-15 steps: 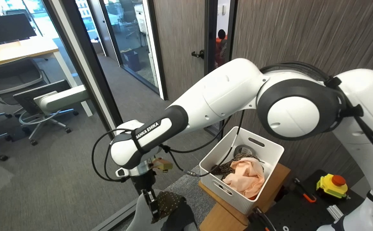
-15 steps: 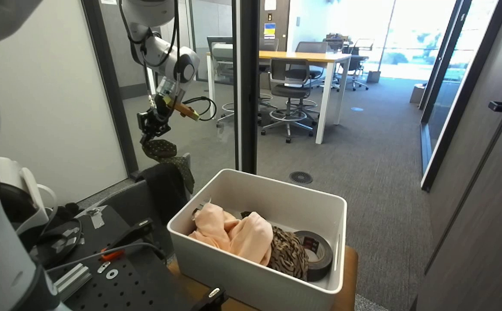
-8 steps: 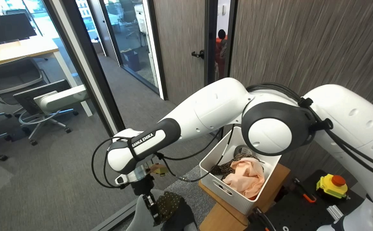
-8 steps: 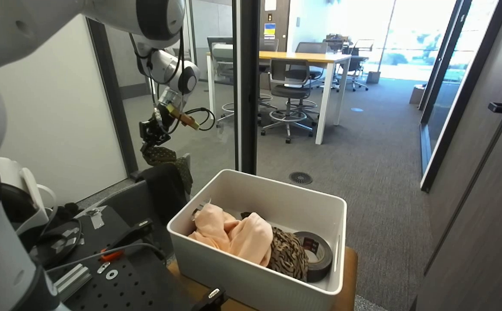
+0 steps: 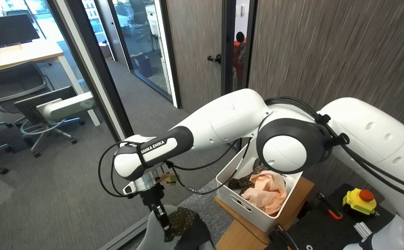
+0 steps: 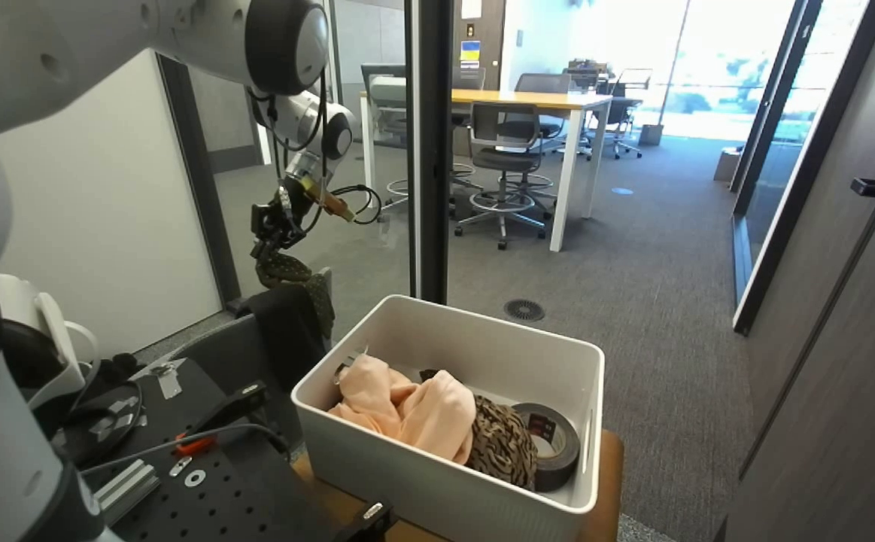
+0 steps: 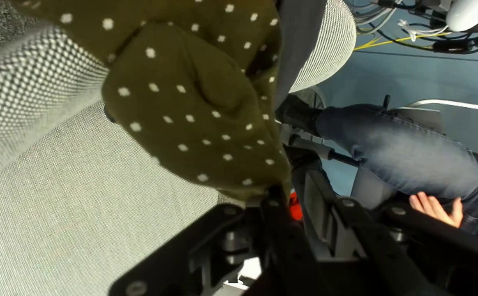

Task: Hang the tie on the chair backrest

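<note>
The tie (image 5: 183,219) is dark olive cloth with pale dots. It lies folded over the top of the grey chair backrest (image 5: 153,232), beside a black cloth (image 5: 196,236). It also shows in an exterior view (image 6: 285,269) and in the wrist view (image 7: 197,111). My gripper (image 5: 167,232) points down at the backrest, at the tie's edge. In the wrist view, my gripper (image 7: 295,193) has a gap between its fingers, and a red thing shows through it. The tie's lower corner touches or lies just behind one finger; the exact contact is hidden.
A white bin (image 6: 452,324) with peach cloth (image 6: 437,414), patterned cloth (image 6: 502,444) and a tape roll (image 6: 554,448) stands on a wooden stand beside the chair. A black perforated table (image 6: 234,497) holds tools. A glass wall post (image 6: 428,150) stands behind. A person's leg (image 7: 407,152) is near.
The arm has lowered, then risen slightly over the last half second. The tie has sunk closer to the backrest. The elbow has dropped. The bin and its contents have not moved.
</note>
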